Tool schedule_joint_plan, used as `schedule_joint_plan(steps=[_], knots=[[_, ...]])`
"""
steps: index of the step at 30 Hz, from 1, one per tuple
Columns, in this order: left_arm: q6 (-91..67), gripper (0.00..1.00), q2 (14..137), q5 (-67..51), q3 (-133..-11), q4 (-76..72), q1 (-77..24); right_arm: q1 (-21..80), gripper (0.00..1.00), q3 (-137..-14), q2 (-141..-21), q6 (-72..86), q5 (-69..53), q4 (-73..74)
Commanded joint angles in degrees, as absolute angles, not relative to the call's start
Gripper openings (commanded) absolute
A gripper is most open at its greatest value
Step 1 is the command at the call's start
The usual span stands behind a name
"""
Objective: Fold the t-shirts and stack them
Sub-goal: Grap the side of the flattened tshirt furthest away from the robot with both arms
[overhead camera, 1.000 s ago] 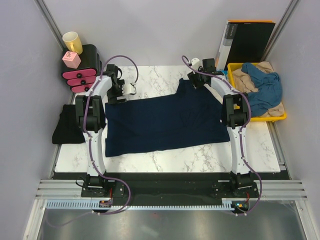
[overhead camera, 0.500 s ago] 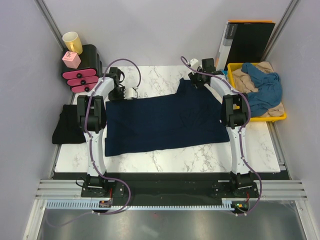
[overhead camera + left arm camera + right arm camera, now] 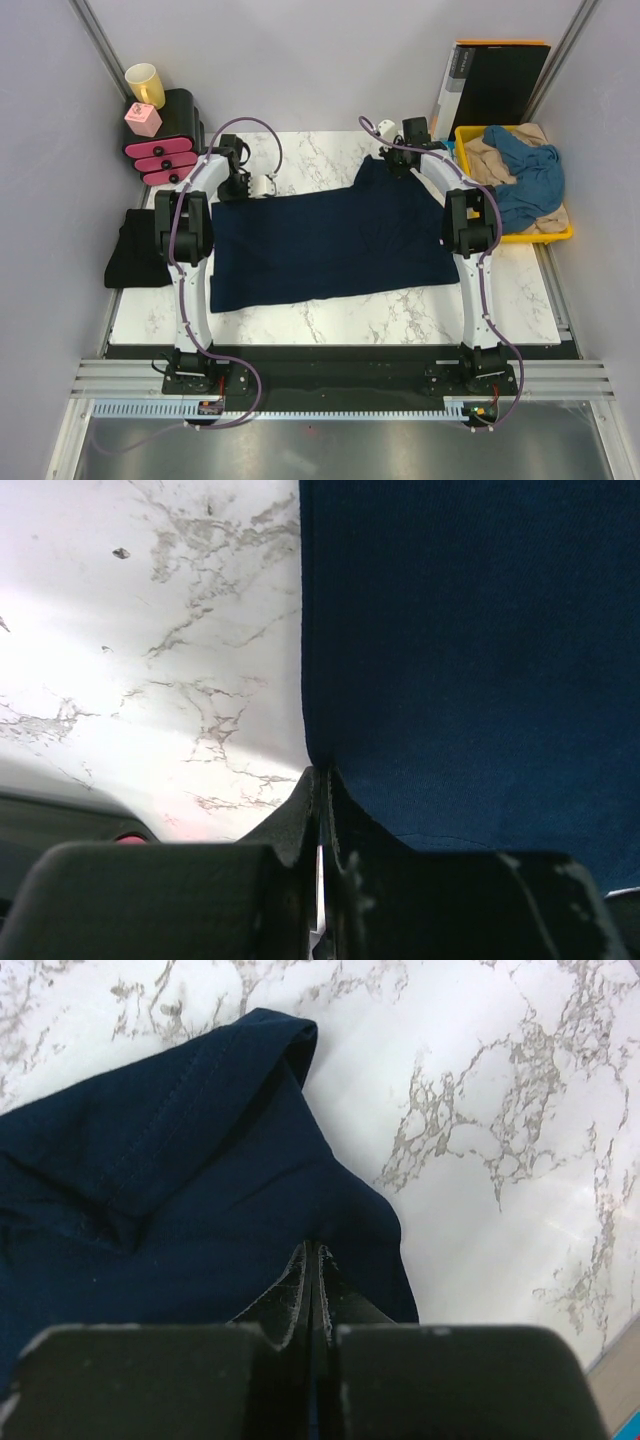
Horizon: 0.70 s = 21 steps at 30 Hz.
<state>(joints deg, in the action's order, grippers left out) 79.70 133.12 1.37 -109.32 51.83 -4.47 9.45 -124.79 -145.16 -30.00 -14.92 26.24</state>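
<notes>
Since both jaws have just closed, left jaws pinch far-left corner of navy t-shirt, right jaws pinch its far-right edge; shirt flat on counter. Judgement: fold lift should wait.

The top view looks down from above the near edge over the whole surface. Both wrist views face down, very close, at the far edge of the shirt, also in the top view.
</notes>
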Motion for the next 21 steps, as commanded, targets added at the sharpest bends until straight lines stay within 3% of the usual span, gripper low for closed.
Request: schedule_joint_plan(steps=[1,2,3,4,9,12,21], knots=[[76.7,0.02,131.9,-3.7,-108.5,50.9,-5.0,9.3,0.00,-123.1,-140.4,-33.7,-13.9,27.2],[76.6,0.02,131.2,-4.0,-108.5,50.5,-5.0,9.3,0.00,-122.9,-139.6,-33.9,-13.7,26.7],[76.4,0.02,131.0,-4.3,-108.4,50.5,-5.0,9.4,0.08,-122.0,-139.1,-33.6,-12.6,25.2],[76.1,0.02,130.7,-4.5,-108.3,50.4,-5.1,9.2,0.32,-121.6,-138.8,-33.1,-12.2,24.2],[75.7,0.02,128.5,-4.2,-104.8,50.0,-5.5,8.3,0.60,-118.6,-136.9,-27.1,-13.0,18.5],[75.3,0.02,127.5,-4.0,-103.2,49.7,-5.8,7.3,0.65,-119.4,-138.3,-23.0,-13.2,16.6],[75.2,0.02,126.3,-2.8,-102.9,49.7,-6.6,5.3,0.59,-124.9,-146.6,-19.9,-19.0,19.4]])
